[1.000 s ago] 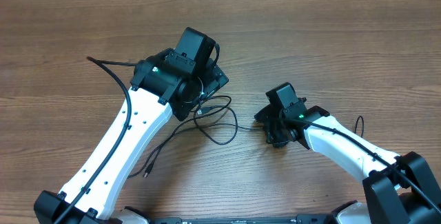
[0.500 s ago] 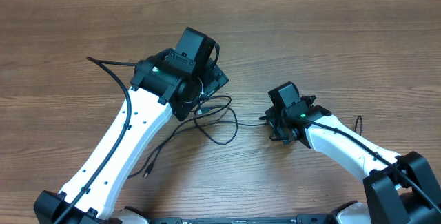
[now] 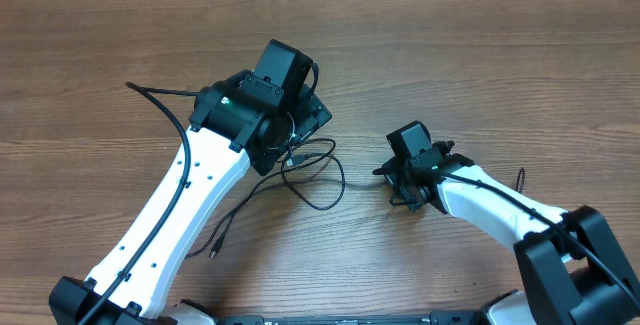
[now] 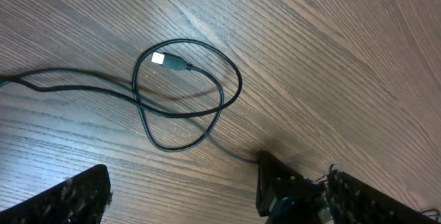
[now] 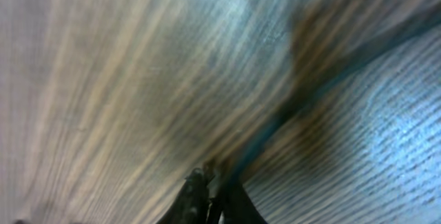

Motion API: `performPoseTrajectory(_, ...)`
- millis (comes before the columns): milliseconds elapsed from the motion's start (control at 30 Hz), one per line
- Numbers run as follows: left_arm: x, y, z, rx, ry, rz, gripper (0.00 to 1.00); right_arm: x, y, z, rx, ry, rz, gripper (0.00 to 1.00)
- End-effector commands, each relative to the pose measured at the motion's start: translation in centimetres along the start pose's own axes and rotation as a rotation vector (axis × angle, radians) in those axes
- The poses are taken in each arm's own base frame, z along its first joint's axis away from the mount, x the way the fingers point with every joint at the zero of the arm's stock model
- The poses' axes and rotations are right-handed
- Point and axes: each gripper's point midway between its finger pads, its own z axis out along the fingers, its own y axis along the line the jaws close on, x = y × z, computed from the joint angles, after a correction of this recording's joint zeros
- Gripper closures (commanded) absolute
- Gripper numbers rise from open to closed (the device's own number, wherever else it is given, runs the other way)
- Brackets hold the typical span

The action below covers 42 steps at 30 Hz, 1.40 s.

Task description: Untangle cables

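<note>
Starting nearest the base, a small plug [image 3: 212, 252] lies at 7 o'clock on the table [image 3: 480, 55]. Its strand climbs toward 1 o'clock into the cables [image 3: 312, 170], a loose black loop just left of centre. The loop's long axis runs from 11 to 5 o'clock, and one thin strand leaves it toward 3 o'clock. There the right gripper [image 3: 385, 174] has its jaws together, pinched on that strand. Its wrist view is blurred, showing only a dark line leading from the closed tips toward 1 o'clock. The left gripper [image 4: 219, 186] hangs over the loop's 11 o'clock edge, jaws wide apart and holding nothing. Its white arm [image 3: 180, 205] hides part of the cables from above. In the left wrist view the silvery plug [image 4: 160, 59] lies inside the loop, tip toward 10 o'clock. A second ago the right jaws stood apart, a little nearer the base; now they are closed. The loop and left arm have not moved.
</note>
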Motion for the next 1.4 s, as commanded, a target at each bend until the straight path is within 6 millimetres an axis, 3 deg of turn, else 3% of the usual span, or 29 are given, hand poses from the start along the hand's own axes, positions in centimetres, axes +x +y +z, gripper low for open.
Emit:
performPoseTrajectory(0, -0.7, -0.3, -1.2, 0.029, -0.033, 0.003, 0.0, -0.3, 0.2, 0.1, -0.013, 0.001, -0.022, 0.96)
performPoseTrajectory(100, -0.7, -0.3, -1.2, 0.029, -0.034, 0.003, 0.0, -2.1, 2.8, -1.5, -0.086, -0.032, -0.128, 0.96)
performPoseTrajectory(200, -0.7, -0.3, -1.2, 0.029, -0.034, 0.003, 0.0, -5.2, 6.3, -5.6, -0.178, -0.102, -0.264, 0.96)
performPoseTrajectory(267, -0.7, -0.3, -1.2, 0.029, -0.034, 0.003, 0.0, -7.8, 8.6, -9.9, -0.24, -0.171, -0.336, 0.96)
performPoseTrajectory(400, -0.7, -0.3, -1.2, 0.029, -0.034, 0.003, 0.01, -13.3, 12.2, -22.9, -0.398, -0.375, -0.414, 0.96)
performPoseTrajectory(467, -0.7, -0.3, -1.2, 0.029, -0.033, 0.003, 0.0, -13.8, 12.7, -27.9, -0.465, -0.44, -0.481, 0.96)
performPoseTrajectory(567, -0.7, -0.3, -1.2, 0.029, -0.034, 0.003, 0.0, -12.7, 12.6, -32.3, -0.531, -0.504, -0.641, 0.96)
performPoseTrajectory(700, -0.7, -0.3, -1.2, 0.029, -0.033, 0.003, 0.0, -11.9, 11.7, -34.3, -0.525, -0.58, -0.811, 0.96)
performPoseTrajectory(800, -0.7, -0.3, -1.2, 0.029, -0.033, 0.003, 0.0, -13.0, 11.9, -34.9, -0.485, -0.663, -0.859, 0.96)
performPoseTrajectory(1000, -0.7, -0.3, -1.2, 0.029, -0.033, 0.003, 0.0, -18.5, 11.8, -36.0, -0.276, -0.919, -0.793, 0.96)
performPoseTrajectory(1133, -0.7, -0.3, -1.2, 0.029, -0.034, 0.003, 0.0, -22.9, 11.3, -37.9, -0.132, -1.123, -0.632, 0.96)
performPoseTrajectory(1267, -0.7, -0.3, -1.2, 0.029, -0.033, 0.003, 0.0, -26.9, 12.5, -39.0, -0.055, -1.268, -0.631, 0.96)
performPoseTrajectory(1367, -0.7, -0.3, -1.2, 0.029, -0.033, 0.003, 0.01, -31.6, 13.1, -39.5, 0.029, -1.399, -0.63, 0.96)
